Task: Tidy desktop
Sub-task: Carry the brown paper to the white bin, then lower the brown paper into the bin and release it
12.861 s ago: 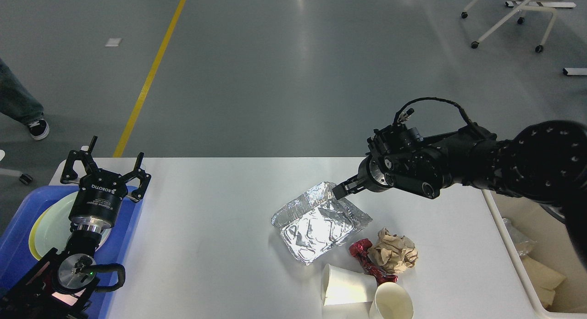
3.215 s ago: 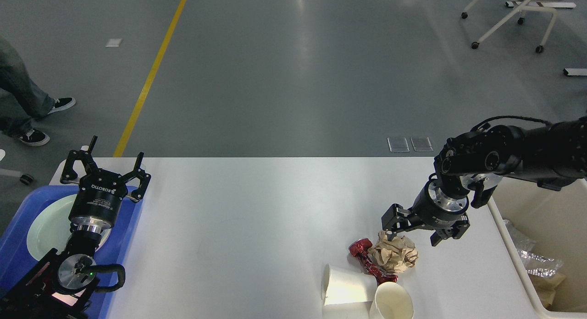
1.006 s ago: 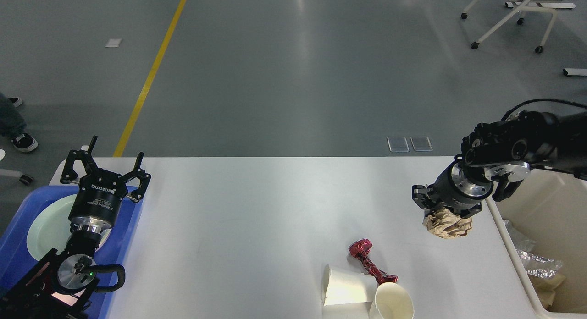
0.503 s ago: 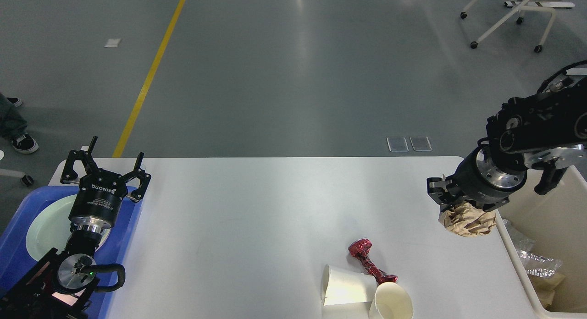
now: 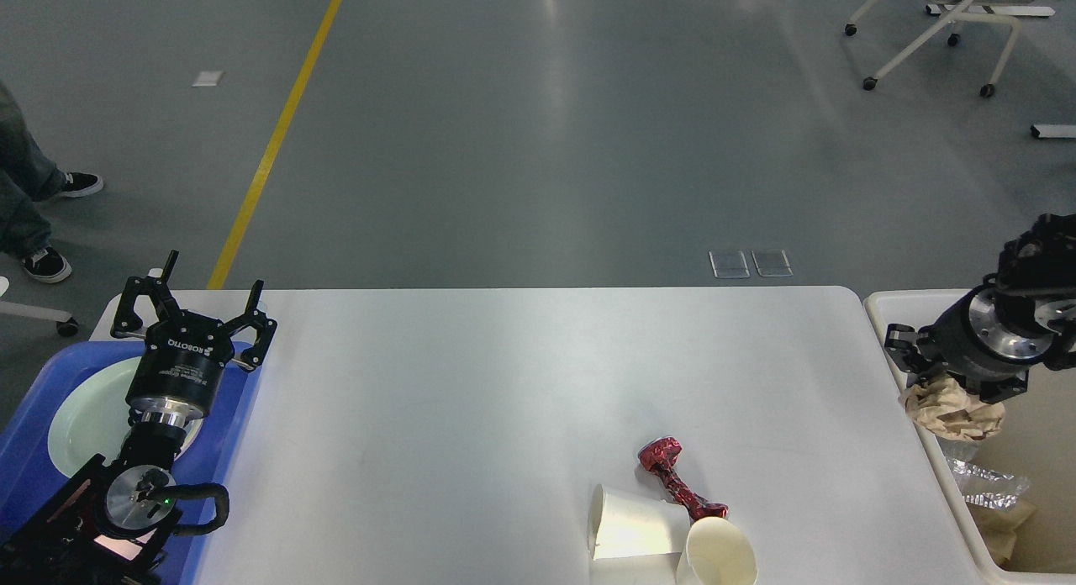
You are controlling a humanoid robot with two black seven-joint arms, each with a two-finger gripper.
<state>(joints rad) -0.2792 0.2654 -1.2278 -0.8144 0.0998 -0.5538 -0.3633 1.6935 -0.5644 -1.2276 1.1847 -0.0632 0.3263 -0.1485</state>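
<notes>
My right gripper (image 5: 948,389) was clamped on the crumpled brown paper (image 5: 954,409), held over the cream bin (image 5: 884,304) rim, off the white surface (image 5: 471,400). My left gripper (image 5: 189,303) hung with fingers apart above the blue tray (image 5: 34,476). Red wrapper (image 5: 677,482) and two paper cups (image 5: 664,539) lay on the surface's near edge.

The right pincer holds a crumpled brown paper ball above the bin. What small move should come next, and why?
Probably open the right pincer and let the crumpled brown paper ball drop. The ball already hangs past the rim of the cream bin, clear of the desktop, and foil scraps lie in the bin below it, so a release should land it inside.
</notes>
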